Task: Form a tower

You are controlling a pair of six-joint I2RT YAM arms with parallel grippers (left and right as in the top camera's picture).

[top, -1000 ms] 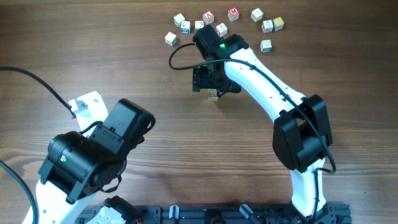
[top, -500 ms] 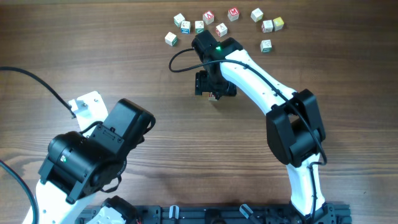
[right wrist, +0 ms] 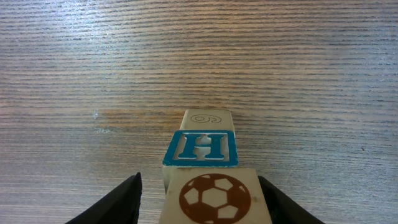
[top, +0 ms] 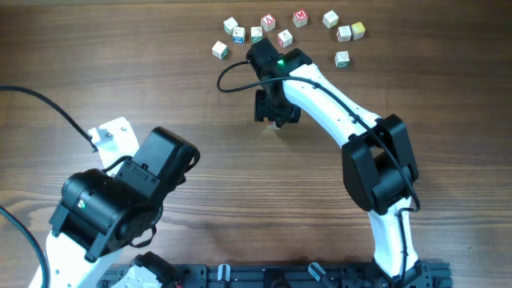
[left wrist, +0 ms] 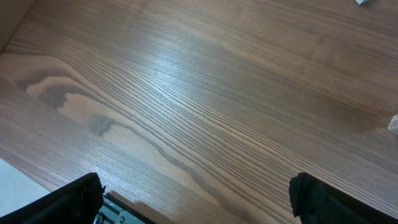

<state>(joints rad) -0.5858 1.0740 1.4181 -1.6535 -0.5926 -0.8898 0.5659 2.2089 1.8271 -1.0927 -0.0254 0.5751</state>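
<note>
The tower shows best in the right wrist view. A cream cube with a brown football face [right wrist: 214,196] is nearest the camera, with a blue H cube [right wrist: 200,148] and a pale cube [right wrist: 208,118] beyond it. My right gripper [right wrist: 199,190] straddles the football cube. Its right finger [right wrist: 280,202] is against the cube's edge, and a narrow gap remains beside the left finger [right wrist: 121,199]. From overhead the right gripper [top: 277,108] covers the tower, leaving only a sliver [top: 274,125] visible. My left gripper [left wrist: 196,202] is wide open over bare wood, holding nothing.
Several loose letter cubes [top: 284,28] lie scattered along the table's far edge, just beyond the right gripper. A black cable [top: 228,76] loops left of it. The bulky left arm [top: 128,196] fills the near left. One cube corner [left wrist: 393,123] shows at the left wrist view's right edge.
The right gripper's jaws have narrowed around the tower's top cube, and the right arm has lowered slightly. The left arm has not moved.
</note>
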